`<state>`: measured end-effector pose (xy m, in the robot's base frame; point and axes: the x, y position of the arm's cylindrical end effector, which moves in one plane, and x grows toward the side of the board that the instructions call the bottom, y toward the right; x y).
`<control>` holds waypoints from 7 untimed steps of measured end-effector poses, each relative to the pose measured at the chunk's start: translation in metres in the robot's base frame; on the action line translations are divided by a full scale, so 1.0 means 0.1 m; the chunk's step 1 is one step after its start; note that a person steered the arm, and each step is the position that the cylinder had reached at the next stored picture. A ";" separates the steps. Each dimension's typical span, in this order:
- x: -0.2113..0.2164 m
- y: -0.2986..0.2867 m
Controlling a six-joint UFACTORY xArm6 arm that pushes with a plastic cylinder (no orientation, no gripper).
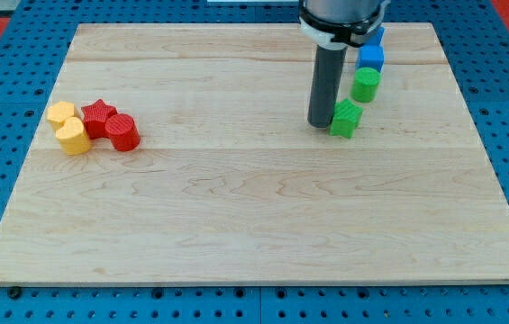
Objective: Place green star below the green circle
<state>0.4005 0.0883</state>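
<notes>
Green star pressed by my tip, just below the green circle.

The wooden counter [254, 207] carries all. My tip [319, 123] touches the green star [346, 118] on its left side; there are no jaws, only the rod. The star sits just below and slightly left of the green circle [366, 85], under a blue block [371, 58]. Far left cluster: red cylinder [123, 133], red star [99, 114], two yellow blocks [72, 137].

The housing above the rod [326, 85] is covering part of the upper blue block [378, 36]. The view's top is cutting off the rod's upper part.
</notes>
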 end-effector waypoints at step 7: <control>0.00 -0.05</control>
